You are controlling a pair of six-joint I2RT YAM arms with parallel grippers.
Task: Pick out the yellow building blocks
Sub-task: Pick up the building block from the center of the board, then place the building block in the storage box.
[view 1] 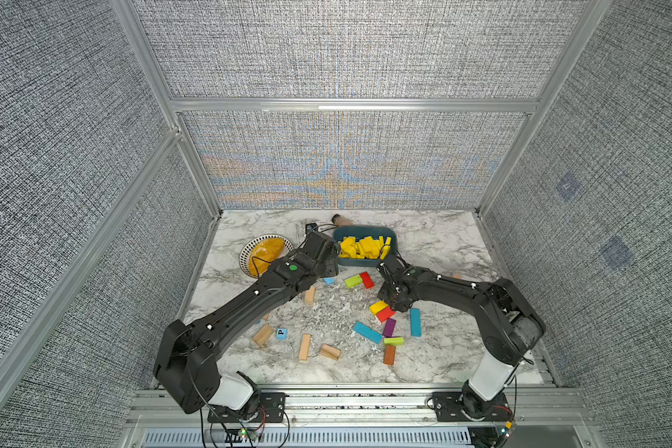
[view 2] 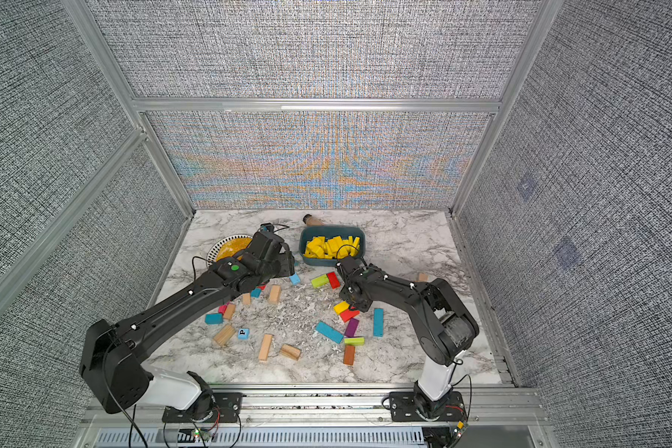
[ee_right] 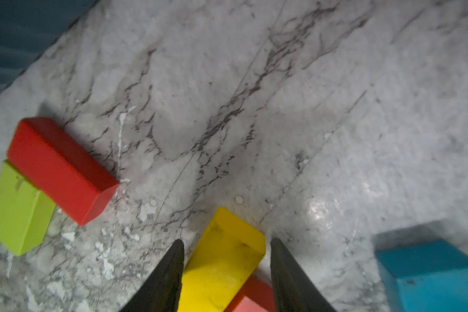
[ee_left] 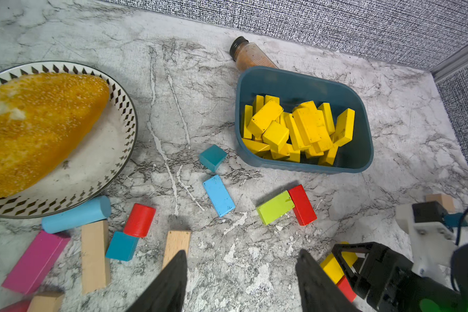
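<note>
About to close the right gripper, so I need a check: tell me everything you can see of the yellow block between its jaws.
The yellow block is a short bar, apparently painted wood, bright yellow with a few dark scuffs. It lies flat on the marble table, one long side against a red block, outside the blue bin. The right gripper straddles it, jaws open, with a gap showing on the red block's side.

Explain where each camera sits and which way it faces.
Top views: high above the bases, looking down on the table; left arm, right arm show.
Left wrist: on that arm, facing the blue bin of yellow blocks; left fingers show.
Right wrist: close over one yellow block; right fingers show.
Shared: both wrist views show that block.
</note>
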